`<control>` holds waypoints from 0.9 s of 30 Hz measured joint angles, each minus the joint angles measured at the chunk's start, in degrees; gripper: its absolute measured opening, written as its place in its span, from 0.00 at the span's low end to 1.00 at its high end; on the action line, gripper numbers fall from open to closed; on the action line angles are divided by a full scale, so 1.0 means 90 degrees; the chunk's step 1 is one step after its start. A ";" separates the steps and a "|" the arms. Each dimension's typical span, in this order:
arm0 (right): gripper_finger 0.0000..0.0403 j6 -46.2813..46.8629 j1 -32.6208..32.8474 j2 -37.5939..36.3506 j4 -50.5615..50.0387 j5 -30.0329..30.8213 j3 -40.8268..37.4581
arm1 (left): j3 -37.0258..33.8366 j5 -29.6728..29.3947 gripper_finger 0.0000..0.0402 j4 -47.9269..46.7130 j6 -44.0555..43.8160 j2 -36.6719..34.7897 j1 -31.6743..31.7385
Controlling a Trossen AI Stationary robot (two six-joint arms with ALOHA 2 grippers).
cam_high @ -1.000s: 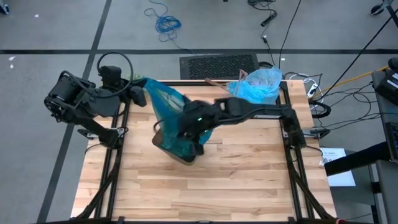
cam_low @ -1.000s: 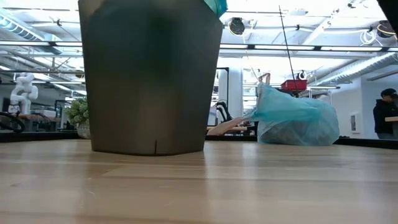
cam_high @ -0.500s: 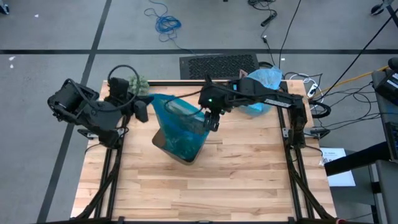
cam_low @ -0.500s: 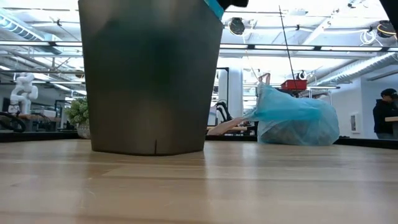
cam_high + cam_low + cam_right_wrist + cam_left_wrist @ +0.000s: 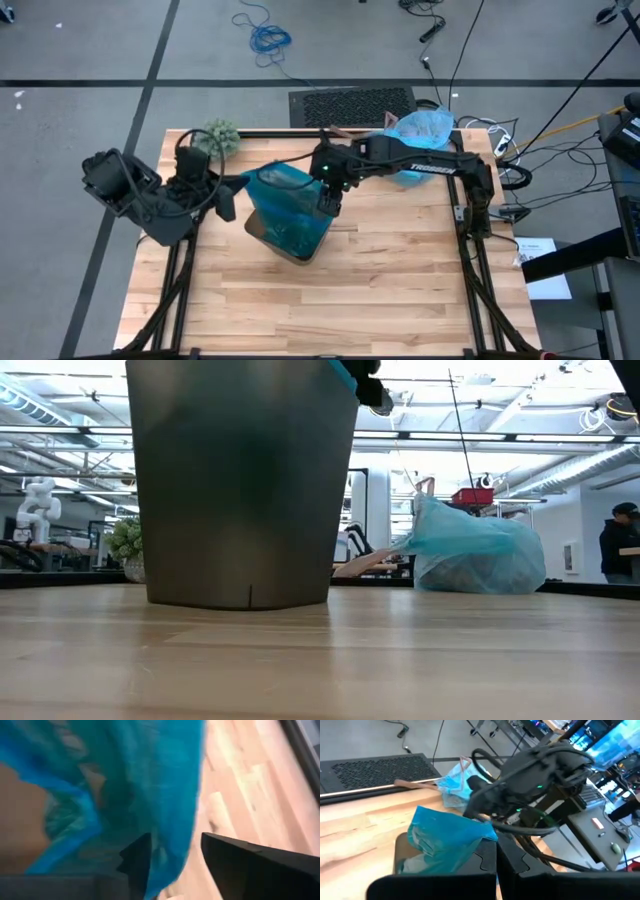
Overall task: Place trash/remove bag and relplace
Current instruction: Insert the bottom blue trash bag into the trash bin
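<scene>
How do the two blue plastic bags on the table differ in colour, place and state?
The teal bag is darker, sits in the bin mid-table, its mouth open, and the left gripper holds one edge. The light blue bag is paler, lies bunched and full at the table's far edge, untouched. Both are thin, crinkly plastic.

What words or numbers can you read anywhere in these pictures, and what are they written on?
White lettering runs along the right arm in the high view: it reads "TROSSEN".
A white sheet lies on the floor beside the table; any print on it is too small to read.
Screens glow in the left wrist view, blurred, nothing readable.
No other text shows.
</scene>
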 joint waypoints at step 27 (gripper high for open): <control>0.00 0.1233 0.0053 -0.1417 -0.0566 -0.0183 -0.0643 | -0.1500 0.1889 0.00 0.0001 -0.1016 0.0085 0.0383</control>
